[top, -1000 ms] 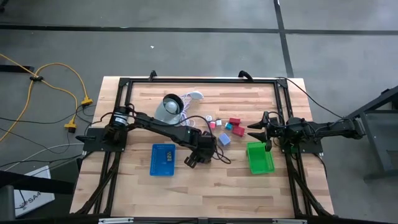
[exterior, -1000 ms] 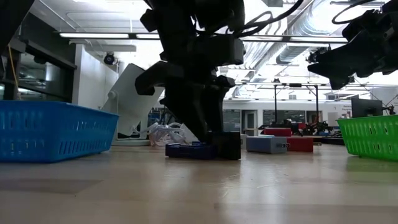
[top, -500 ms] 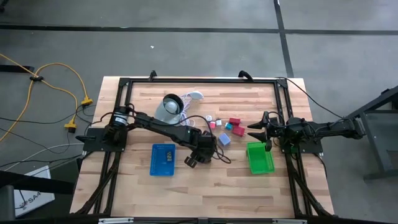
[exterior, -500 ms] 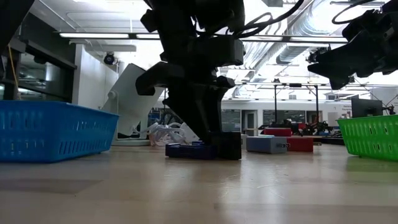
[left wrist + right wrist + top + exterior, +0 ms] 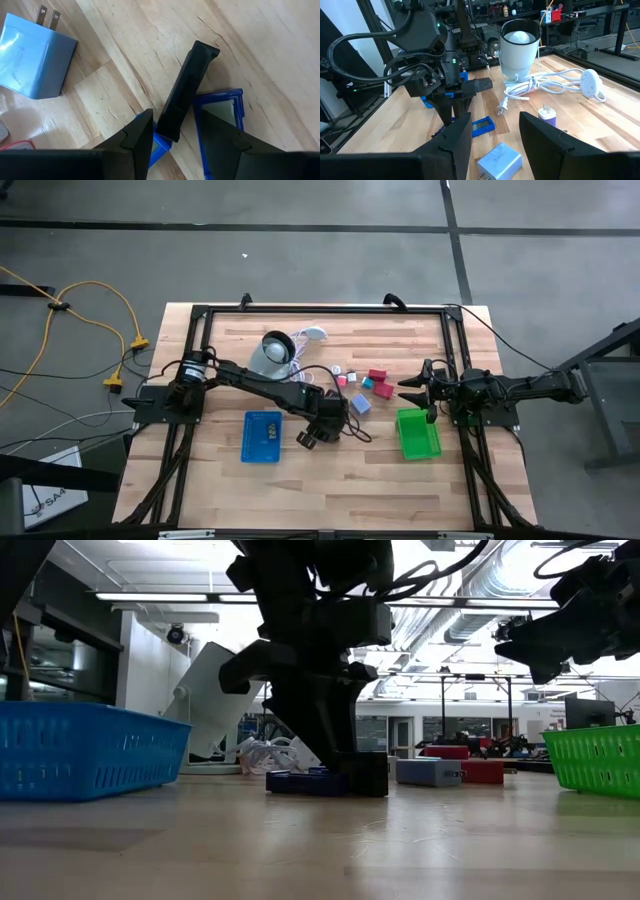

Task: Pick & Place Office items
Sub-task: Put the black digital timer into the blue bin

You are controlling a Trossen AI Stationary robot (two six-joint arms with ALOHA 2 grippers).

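Worktop (image 5: 320,850) of pale wood comes first, bare at the front, with a blue plastic basket tray (image 5: 90,745) on one side and a green plastic basket tray (image 5: 600,760) on the other.

A bit further in, between the two trays, the left gripper (image 5: 312,437) is down at the wood. Its jaws stand one on each side of the dark blue-black clip-like piece (image 5: 189,90), which lies slanted between them on the worktop. I cannot tell if they pinch it yet.

Just behind the clip sits a pale-blue block with two metal prongs (image 5: 37,55). Past that are the other small pieces: a red block (image 5: 377,375), a pink block (image 5: 341,380), a teal block (image 5: 366,383) and a little white block (image 5: 337,369), all close together.

The right gripper (image 5: 413,391) waits in the air by the far end of the green tray — jaws part way open, holding nothing.

At the back stands a grey-white round object (image 5: 272,352) with a white cord (image 5: 555,80).

What could go wrong, I think: the clip is slanted, so the jaws may catch only one edge, and it could twist or slip out on the way up. The pale-blue block is so near that it might get bumped — then it would be harder to grab.
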